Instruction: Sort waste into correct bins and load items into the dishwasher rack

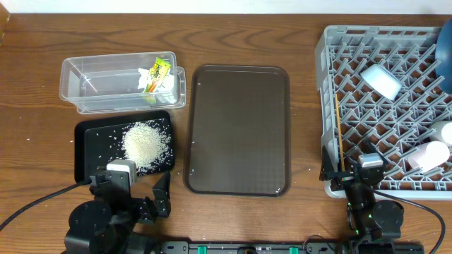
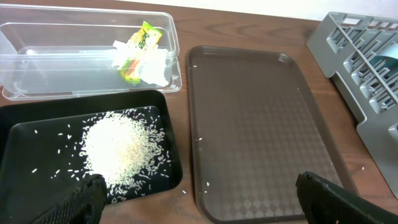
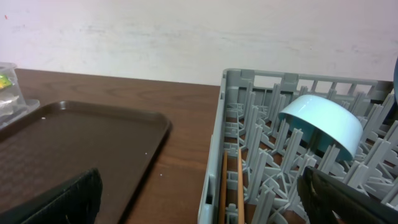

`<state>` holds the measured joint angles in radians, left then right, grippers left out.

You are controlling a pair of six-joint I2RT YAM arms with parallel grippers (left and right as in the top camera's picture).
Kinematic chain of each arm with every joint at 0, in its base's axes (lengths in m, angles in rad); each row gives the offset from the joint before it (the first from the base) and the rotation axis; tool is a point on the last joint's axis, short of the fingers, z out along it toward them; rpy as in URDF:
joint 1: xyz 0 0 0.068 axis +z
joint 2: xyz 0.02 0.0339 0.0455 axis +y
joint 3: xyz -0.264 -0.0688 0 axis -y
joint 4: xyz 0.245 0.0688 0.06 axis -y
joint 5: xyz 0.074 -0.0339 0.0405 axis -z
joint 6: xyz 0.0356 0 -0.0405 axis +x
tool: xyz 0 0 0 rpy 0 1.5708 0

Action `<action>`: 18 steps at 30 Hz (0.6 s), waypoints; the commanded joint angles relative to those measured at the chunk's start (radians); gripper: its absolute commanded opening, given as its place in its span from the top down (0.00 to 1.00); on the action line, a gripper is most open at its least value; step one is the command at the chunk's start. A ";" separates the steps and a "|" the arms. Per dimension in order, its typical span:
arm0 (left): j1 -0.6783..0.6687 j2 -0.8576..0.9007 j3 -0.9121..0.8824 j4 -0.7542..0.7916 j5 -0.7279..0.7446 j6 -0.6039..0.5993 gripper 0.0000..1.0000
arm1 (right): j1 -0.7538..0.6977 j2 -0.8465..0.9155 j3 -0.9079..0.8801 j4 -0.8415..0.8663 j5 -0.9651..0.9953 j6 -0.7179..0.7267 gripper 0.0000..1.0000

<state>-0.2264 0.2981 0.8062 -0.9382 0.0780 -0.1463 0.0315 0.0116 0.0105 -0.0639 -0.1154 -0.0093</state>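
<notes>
The clear tub (image 1: 92, 86) holds the white tissue (image 1: 164, 83) and the yellow-green wrapper (image 1: 159, 71); both show in the left wrist view (image 2: 140, 46). The black tray (image 1: 88, 144) holds a heap of rice (image 1: 145, 143). The grey rack (image 1: 381, 49) holds the light blue bowl (image 1: 381, 81), upside down, the chopsticks (image 1: 341, 137) along its left side, a pink cup (image 1: 429, 156), a pale cup (image 1: 443, 132) and the dark blue plate (image 1: 446, 56) at the right edge. My left gripper (image 1: 145, 204) is open and empty at the front left. My right gripper (image 1: 369, 194) is open and empty at the rack's front.
The large brown serving tray (image 1: 239, 127) lies bare in the middle of the wooden table. A few stray rice grains (image 2: 205, 183) lie on the wood beside it. Cables run from the cameras on both grippers out to the sides.
</notes>
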 commanded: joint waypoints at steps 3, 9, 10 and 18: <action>-0.004 -0.002 -0.004 0.001 -0.008 -0.005 0.00 | 0.010 -0.006 -0.005 0.000 0.007 -0.007 0.01; -0.004 -0.005 -0.016 -0.030 -0.009 -0.004 0.00 | 0.010 -0.006 -0.005 0.000 0.007 -0.007 0.01; -0.004 -0.008 -0.027 -0.029 -0.009 -0.004 0.00 | 0.010 -0.006 -0.005 0.000 0.007 -0.007 0.01; 0.064 -0.100 -0.228 0.071 -0.022 -0.005 0.00 | 0.010 -0.006 -0.005 0.000 0.007 -0.007 0.01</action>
<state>-0.1928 0.2424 0.6483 -0.9092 0.0708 -0.1463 0.0315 0.0116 0.0101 -0.0643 -0.1154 -0.0093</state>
